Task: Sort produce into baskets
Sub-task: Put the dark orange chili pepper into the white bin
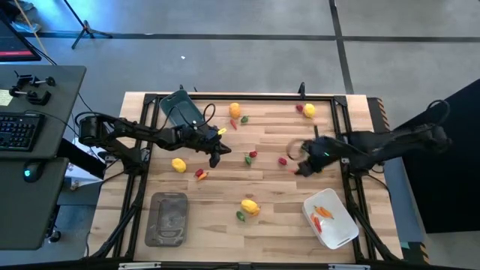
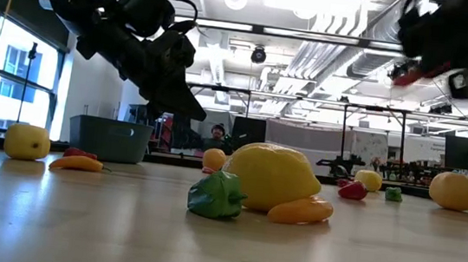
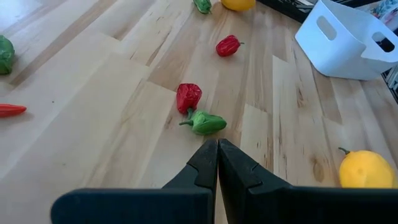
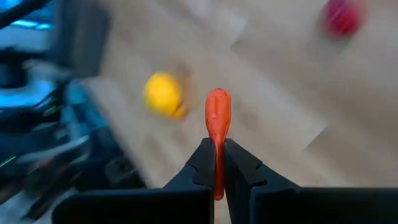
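My right gripper (image 1: 304,166) is shut on a thin orange-red stick (image 4: 217,115) above the table's middle right; it also shows high up in the low view (image 2: 442,61). My left gripper (image 1: 216,156) is shut and empty, above the table, just short of a green piece (image 3: 204,122) and a red piece (image 3: 188,96) that lie on the wood. The white tub (image 1: 330,219) stands near right with orange sticks in it. The grey tray (image 1: 169,217) stands near left and the blue-grey tub (image 1: 182,109) far left. My right gripper pinches the stick between its two fingers at the stick's rear part (image 4: 217,144). The stick lies along the fingers and sticks out past their tips. It is lifted clear of the table.
Loose produce lies about the table: lemons (image 1: 178,165) (image 1: 309,110) (image 1: 250,206), an orange round (image 1: 235,110), and red pieces (image 1: 283,160) (image 1: 201,174). A black frame runs along the table's edges. A desk with a keyboard stands to the left.
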